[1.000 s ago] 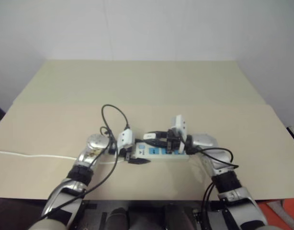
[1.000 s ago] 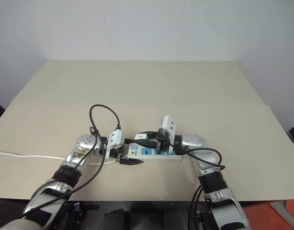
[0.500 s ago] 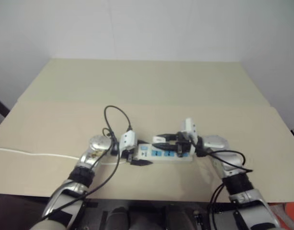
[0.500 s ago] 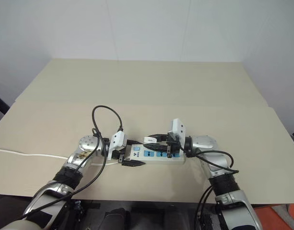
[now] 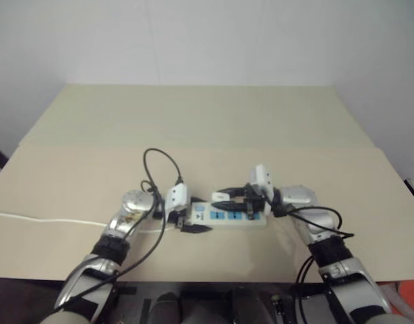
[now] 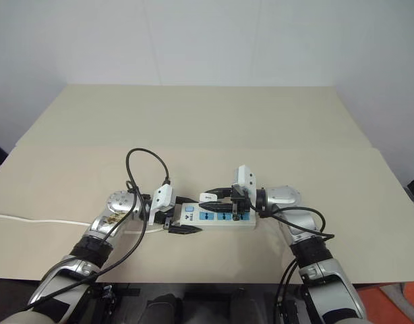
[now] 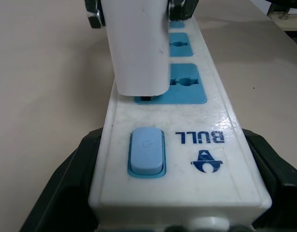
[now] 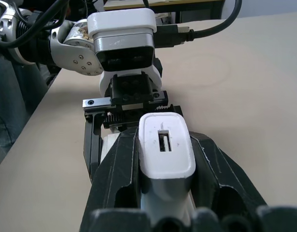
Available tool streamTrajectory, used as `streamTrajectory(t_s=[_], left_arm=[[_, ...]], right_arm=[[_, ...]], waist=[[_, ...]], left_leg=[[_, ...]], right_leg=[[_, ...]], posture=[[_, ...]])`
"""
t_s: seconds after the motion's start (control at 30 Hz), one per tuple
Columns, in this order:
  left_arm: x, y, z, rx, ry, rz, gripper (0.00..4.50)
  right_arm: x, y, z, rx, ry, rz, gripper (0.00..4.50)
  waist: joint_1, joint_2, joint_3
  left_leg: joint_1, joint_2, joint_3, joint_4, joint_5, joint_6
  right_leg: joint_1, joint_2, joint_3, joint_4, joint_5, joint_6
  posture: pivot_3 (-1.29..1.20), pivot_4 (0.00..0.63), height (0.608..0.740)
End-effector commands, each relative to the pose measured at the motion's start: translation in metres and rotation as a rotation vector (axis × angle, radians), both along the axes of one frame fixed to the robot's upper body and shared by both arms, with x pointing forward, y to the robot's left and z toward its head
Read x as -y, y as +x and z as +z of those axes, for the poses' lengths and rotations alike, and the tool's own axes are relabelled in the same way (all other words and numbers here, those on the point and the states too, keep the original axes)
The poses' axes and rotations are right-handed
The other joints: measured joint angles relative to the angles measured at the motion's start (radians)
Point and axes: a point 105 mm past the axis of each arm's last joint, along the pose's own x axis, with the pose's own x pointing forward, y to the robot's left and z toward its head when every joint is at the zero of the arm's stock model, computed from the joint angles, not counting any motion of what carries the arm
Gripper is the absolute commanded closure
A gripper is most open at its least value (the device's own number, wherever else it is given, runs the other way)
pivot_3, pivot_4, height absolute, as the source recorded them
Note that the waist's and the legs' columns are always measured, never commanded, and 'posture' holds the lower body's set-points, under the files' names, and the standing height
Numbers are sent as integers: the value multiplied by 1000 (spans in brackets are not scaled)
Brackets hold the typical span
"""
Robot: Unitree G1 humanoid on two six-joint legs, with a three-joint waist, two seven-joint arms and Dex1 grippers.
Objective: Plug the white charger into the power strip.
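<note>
The power strip (image 6: 224, 219) lies flat near the table's front edge, with its blue switch (image 7: 147, 151) at the left end. My left gripper (image 6: 179, 217) is shut on that switch end, one black finger (image 7: 66, 179) on each side. My right gripper (image 6: 217, 202) is shut on the white charger (image 8: 165, 150) and holds it from the right. The charger (image 7: 138, 46) stands upright on the first blue socket panel (image 7: 187, 84) beside the switch. A sliver of dark prong shows under its lower edge.
The strip's thin white cord (image 6: 32, 219) runs off to the left along the beige table (image 6: 193, 121). A black cable loop (image 6: 148, 162) arches above my left wrist. The table's front edge lies close below the strip.
The head view has swayed sideways and back. My right wrist has turned slightly with the charger. Both grips look the same as before.
</note>
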Motion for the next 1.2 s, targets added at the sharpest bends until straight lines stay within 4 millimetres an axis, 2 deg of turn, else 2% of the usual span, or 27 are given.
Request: streamTrajectory(t_s=[0.03,0.3,0.57,0.83,1.2], left_arm=[[-10,-1,-3,-3,37,13,1173],[-10,-1,-4,-5,38,13,1173],[-6,-1,-4,-1,30,9,1173],[-13,-4,-6,1,40,19,1173],[-12,-3,-5,20,31,25,1173]], right_arm=[[-6,-2,-17,-24,-63,-7,3328],[-3,-8,-30,-8,-126,17,3328],[-18,-9,-29,-17,-126,67,3328],[1,-5,-39,-85,-158,42,3328],[-6,-7,-35,-82,-134,65,3328]], waist=[[-8,0,0],[-11,-1,-1],[-13,-1,-1],[-14,-1,-2],[-14,-1,-2]], left_leg=[[0,0,0,0,0,0],[2,0,0,0,0,0],[2,0,0,-1,0,0],[3,1,0,-1,0,0],[4,1,0,-1,0,0]], right_leg=[[0,0,0,0,0,0],[1,0,0,0,0,0],[1,1,0,0,0,0],[3,1,0,0,0,-1],[3,1,0,0,0,-1]], posture=[[0,150,740],[0,150,740],[0,150,740],[0,150,740],[0,150,740]])
